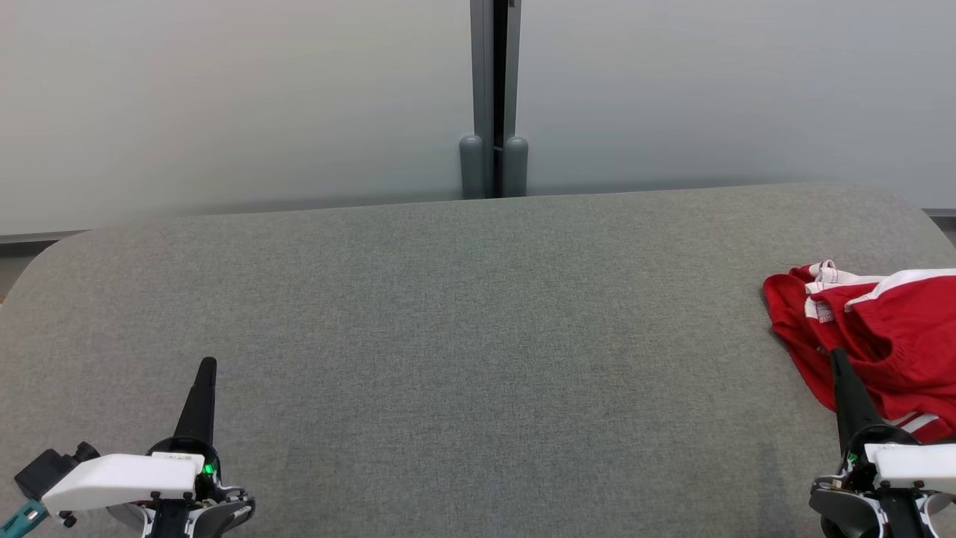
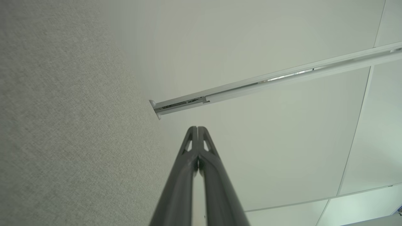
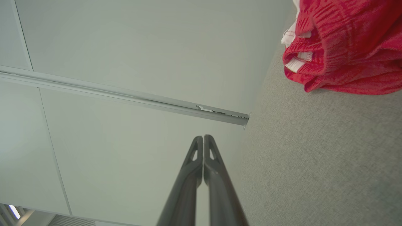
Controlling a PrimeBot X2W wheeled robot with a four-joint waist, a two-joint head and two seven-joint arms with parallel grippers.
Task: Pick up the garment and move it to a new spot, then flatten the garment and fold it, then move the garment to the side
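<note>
The garment (image 1: 889,329) is red with white trim and lies crumpled at the right edge of the grey fabric surface (image 1: 478,336); part of it runs out of the head view. It shows again in the right wrist view, garment (image 3: 345,47), at the upper right. My right gripper (image 1: 837,356) is shut and empty, its tip standing in front of the garment's lower left part. In its own wrist view the right gripper (image 3: 203,137) has its fingers pressed together. My left gripper (image 1: 208,364) is shut and empty at the lower left, far from the garment; the left gripper (image 2: 197,128) shows closed fingers.
Behind the surface stands a pale grey partition wall (image 1: 224,97) with a dark vertical post (image 1: 493,97) at its middle. The surface's back edge curves down at both far corners.
</note>
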